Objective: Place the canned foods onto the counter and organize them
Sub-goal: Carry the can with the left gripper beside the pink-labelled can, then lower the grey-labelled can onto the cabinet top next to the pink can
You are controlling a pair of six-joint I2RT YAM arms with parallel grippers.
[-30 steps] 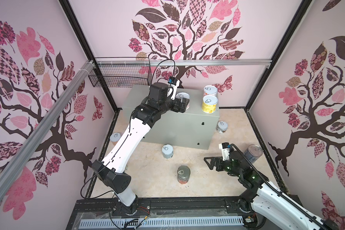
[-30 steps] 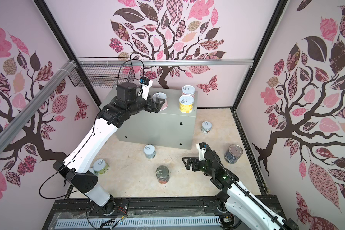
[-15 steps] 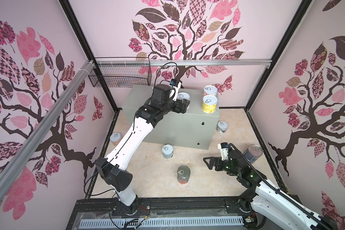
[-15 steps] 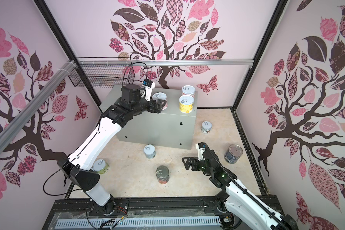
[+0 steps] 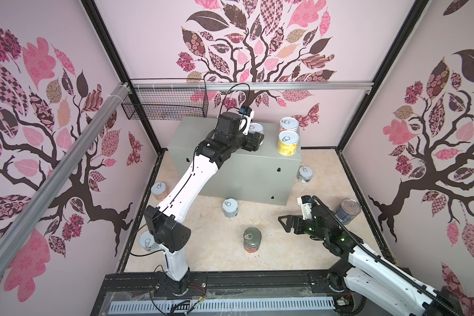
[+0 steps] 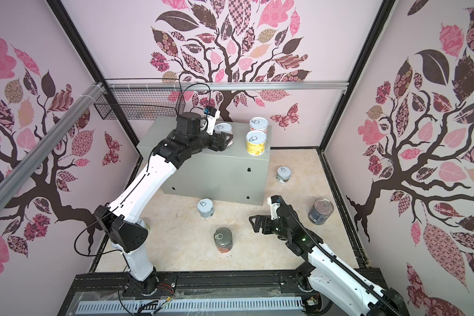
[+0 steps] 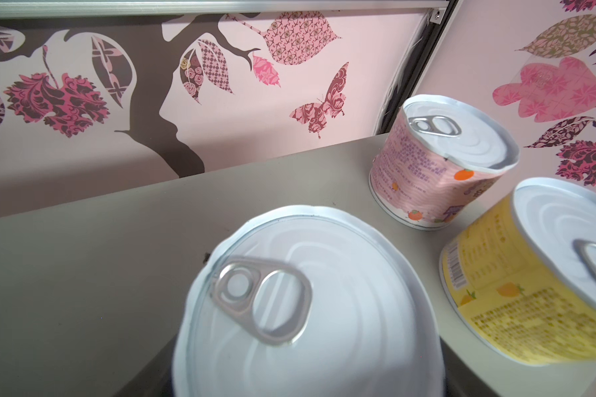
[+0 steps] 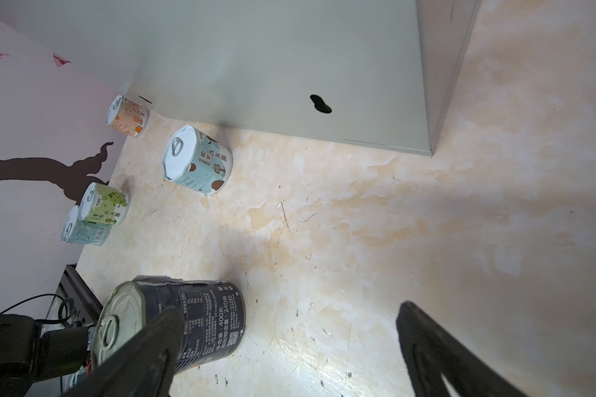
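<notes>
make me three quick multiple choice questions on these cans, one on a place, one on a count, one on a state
1. Where does the yellow can stand?
A) on the floor
B) on top of the grey box
C) in the wire basket

2. How many cans stand on top of the box?
A) one
B) three
C) five

3. How are the jaws of the right gripper?
A) open and empty
B) shut on a can
C) shut on nothing

Answers:
1 B: it stands on the box's top, next to the pink can.
2 B: both top views show the yellow one, the pink one and a third can.
3 A: in the right wrist view its fingers are spread, with only floor between them.
</notes>
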